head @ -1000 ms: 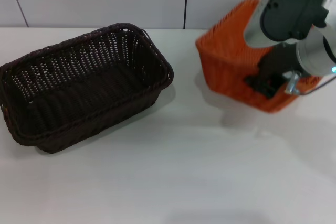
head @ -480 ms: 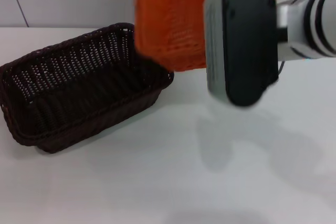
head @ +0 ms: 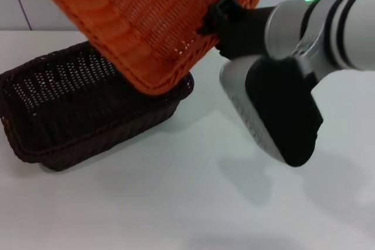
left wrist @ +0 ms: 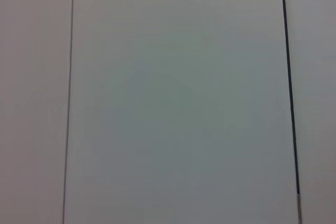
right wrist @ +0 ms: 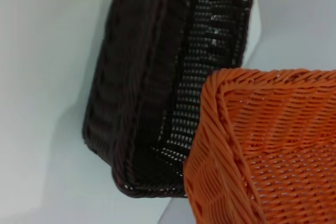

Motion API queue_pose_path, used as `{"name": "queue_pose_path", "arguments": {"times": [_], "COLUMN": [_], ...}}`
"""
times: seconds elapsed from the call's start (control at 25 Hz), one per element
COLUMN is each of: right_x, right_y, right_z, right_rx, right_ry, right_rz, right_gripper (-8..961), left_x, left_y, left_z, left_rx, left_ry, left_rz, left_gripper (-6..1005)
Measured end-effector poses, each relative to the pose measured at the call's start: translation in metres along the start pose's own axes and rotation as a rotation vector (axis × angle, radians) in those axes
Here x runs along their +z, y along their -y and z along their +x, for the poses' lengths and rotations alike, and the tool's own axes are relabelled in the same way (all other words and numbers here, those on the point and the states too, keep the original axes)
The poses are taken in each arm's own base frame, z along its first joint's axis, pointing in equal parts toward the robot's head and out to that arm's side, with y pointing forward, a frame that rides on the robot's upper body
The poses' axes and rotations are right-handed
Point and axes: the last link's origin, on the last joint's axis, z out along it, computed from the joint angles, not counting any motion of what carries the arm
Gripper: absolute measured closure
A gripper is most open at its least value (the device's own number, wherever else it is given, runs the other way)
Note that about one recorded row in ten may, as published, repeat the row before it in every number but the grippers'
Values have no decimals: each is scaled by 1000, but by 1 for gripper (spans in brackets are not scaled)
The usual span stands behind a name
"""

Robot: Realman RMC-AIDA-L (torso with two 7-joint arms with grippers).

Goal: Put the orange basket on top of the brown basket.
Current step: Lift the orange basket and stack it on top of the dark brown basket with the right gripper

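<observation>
The right arm crosses the right half of the head view, its right gripper [head: 215,19] pinching the rim of the orange basket [head: 152,21]. That basket hangs steeply tilted in the upper left, above the brown basket [head: 76,109] on the table [head: 176,203] at left (no contact visible). Held by one edge, it could swing, catch the brown rim, and land skewed. The left gripper is not visible.

A plain pale wall panel [left wrist: 178,98] fills the view, bounded by thin vertical seams.
</observation>
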Motion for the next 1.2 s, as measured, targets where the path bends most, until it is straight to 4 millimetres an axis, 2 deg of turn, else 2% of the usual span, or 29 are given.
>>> {"name": "queue_pose_path", "arguments": {"times": [0.24,0.48,0.8,0.96,1.2], "right_x": [29,45,48,43,40], "right_y": [-17,-20,-23,-25,-40], "right_z": [3,11,10,5,5], "right_rx": [-195,-291,-346,-310,-260], "right_ry": [-9,-38,-33,-4,9], "right_rz": [20,105,130,142,109], "right_gripper": [804,803,803,803,803], "left_x": [1,2,1,0,-2], "left_y": [-6,-8,-12,-13,-18], "left_z": [0,0,-1,-2,-1], "left_rx": [-7,-15,-60,-68,-81], "left_ry": [-1,1,7,10,10], "left_rz": [-20,-20,0,4,-11], "left_gripper": [362,364,365,364,364]}}
